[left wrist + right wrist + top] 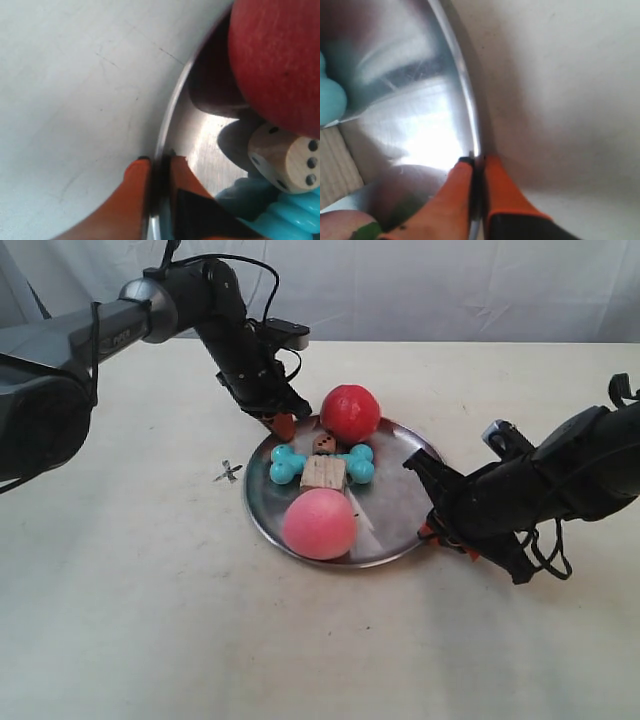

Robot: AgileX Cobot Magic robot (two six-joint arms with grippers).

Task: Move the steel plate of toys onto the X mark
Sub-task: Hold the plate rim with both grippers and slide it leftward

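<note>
Orange fingertips of the left gripper were closed on the rim of the steel plate, one finger outside the edge and one inside, just beside the brown die and the red ball. On the opposite side, the right gripper pinched the rim in the same manner.

The plate lay on the pale table between the two arms. It carried the red ball, the pink ball, the turquoise bone, the wooden block and the die. The X mark sat uncovered just beside the plate's edge, toward the exterior view's left.

Whether the plate had left the table could not be told from these views.

The move appeared to call for both arms to travel together toward the mark, holding the gap between them fixed so that neither pinch slipped or bent the rim. The plate would need to stay level and move slowly, since the two balls could roll and push the smaller toys about. It should be set down centred over the cross before either grip is released.

Being round, the plate had no long axis and faced open side up. The line between the two grips ran from the exterior view's far left to its near right. The bone lay lengthwise across that view, roughly in line with the mark.
</note>
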